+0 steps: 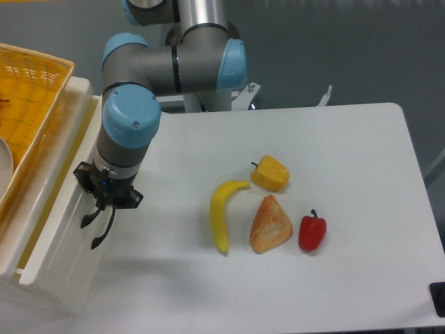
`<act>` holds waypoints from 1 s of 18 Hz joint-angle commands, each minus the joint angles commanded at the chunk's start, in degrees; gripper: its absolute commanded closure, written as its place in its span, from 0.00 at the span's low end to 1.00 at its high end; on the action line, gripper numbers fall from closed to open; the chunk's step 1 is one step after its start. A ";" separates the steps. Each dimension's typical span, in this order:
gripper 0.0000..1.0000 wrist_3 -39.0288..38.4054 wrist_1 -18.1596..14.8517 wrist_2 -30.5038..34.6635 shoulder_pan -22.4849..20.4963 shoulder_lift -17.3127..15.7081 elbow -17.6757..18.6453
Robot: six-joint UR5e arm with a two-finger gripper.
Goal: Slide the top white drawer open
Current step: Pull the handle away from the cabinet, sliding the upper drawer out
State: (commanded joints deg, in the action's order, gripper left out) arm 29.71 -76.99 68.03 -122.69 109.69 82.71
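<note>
Claw [101,220] closed on top white drawer [59,233] handle; table [348,174] right side bare.

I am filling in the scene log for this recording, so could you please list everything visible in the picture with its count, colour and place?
glossy cream-white plastic drawer: one, cream-white, far left, pulled partly out of its cabinet.
yellow woven basket: one, yellow-orange, on top of the cabinet, upper left.
yellow plastic banana: one, yellow, centre of the table.
yellow bell pepper: one, yellow, just beyond the banana's far tip.
tan wedge-shaped bread piece: one, golden brown, between banana and red pepper.
red bell pepper: one, red, right of the bread.
white rectangular table: one, white, under all the food items.
grey and blue robot arm: one, reaching down at the left.
black two-finger gripper: one, black, at the drawer's front.
</note>
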 joint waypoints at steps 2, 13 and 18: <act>0.90 0.09 0.00 0.00 -0.53 -0.17 -0.09; 0.90 0.18 -0.26 0.09 -2.81 -0.44 -0.61; 0.90 1.67 -0.53 0.17 -3.69 -0.26 -0.62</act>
State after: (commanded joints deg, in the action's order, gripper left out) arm 31.38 -77.52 68.20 -126.38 109.42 82.09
